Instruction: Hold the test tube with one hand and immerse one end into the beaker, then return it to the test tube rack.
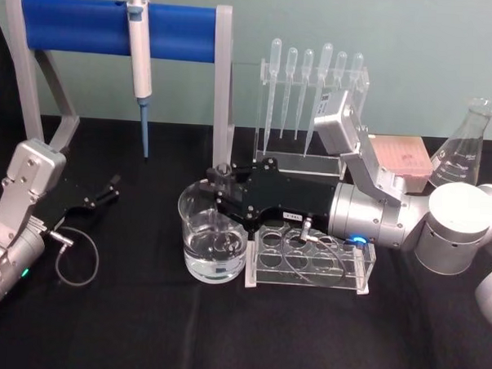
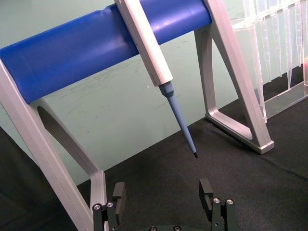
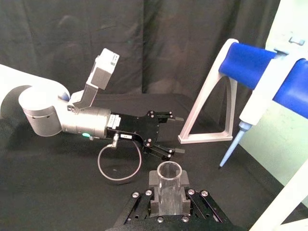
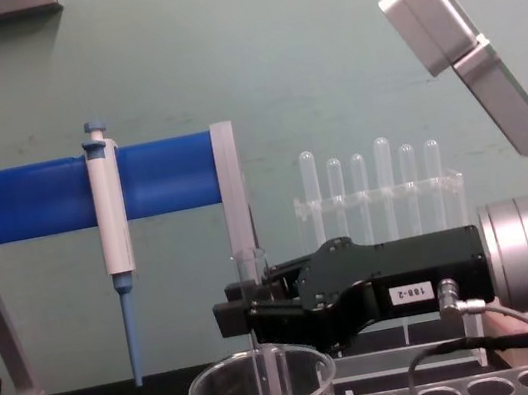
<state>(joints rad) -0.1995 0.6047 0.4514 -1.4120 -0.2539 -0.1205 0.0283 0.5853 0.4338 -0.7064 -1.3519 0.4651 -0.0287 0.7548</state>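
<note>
Wide glass beaker (image 1: 213, 242) contains slim clear test tube (image 4: 265, 375) in right tool (image 1: 221, 192).

- This is a laboratory, going by the gear set out on a black-covered surface (image 1: 142, 327) before a pale green wall.
- A white pipettor (image 1: 139, 49) with a blue tip hangs on a stand (image 1: 73, 26) with a blue bar.
- Thin plastic pipettes (image 1: 308, 73) with bulb tops stand in a row in a clear holder.
- The glassware includes a conical flask (image 1: 464, 149), a spouted beaker (image 1: 196, 231) holding clear liquid, and a test tube (image 3: 169, 185).
- A clear test tube rack (image 1: 258, 271) with round holes sits just beside the beaker.
</note>
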